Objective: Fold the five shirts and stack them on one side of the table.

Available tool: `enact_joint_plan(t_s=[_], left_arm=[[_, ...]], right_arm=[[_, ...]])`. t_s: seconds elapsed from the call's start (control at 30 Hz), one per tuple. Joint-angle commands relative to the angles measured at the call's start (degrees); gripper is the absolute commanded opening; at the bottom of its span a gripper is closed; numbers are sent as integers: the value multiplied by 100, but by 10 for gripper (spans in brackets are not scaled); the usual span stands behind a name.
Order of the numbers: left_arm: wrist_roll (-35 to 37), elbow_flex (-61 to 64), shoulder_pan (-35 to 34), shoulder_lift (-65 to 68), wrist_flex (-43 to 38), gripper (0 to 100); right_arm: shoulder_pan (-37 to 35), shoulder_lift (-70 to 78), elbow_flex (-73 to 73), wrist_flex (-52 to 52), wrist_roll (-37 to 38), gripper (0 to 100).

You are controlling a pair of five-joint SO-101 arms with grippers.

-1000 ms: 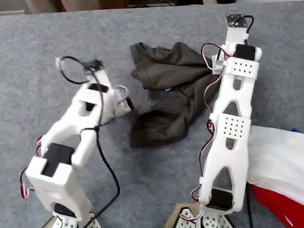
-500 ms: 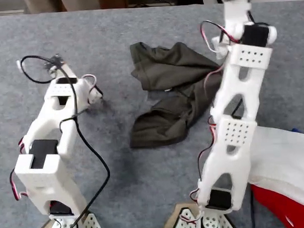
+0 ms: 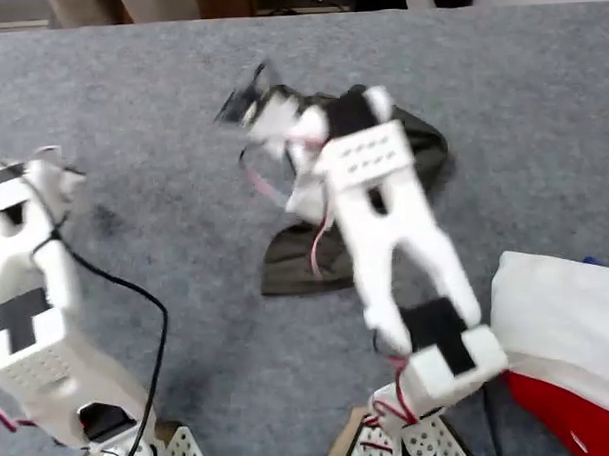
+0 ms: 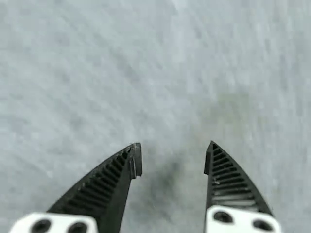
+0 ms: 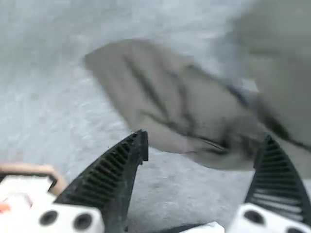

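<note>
found the dark olive shirt (image 3: 311,263) crumpled near the middle of the grey table (image 3: 130,104). saw the right gripper (image 5: 204,141) spread wide above it, holding nothing. saw the left gripper (image 4: 173,148) released too, over bare table by the left edge. noted white and red cloth (image 3: 558,309) at the right edge.

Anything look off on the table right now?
Yes: the dark olive cloth shirt lies crumpled mid-table, not spread flat, with the open right gripper over it. White cloth and red cloth lie heaped at the edge.
</note>
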Motion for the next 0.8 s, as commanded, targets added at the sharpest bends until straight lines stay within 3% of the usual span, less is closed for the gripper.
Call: enact_joint_plan(t_s=[0.0,0.2,0.4,0.77], left_arm=[[9,-334,-527,-75,-35,214],[-237,-352,-1257,-75,193,214],[-229,-352,-1310,-31,141,214],[-229,-352,-1319,-31,141,214]], right_arm=[[-576,-664,1059,-369,105,339],[-1393,-708,2308,-1486,105,339],[-2211,-567,3231,-2699,105,339],[-1771,611,3222,-3710,62,338]])
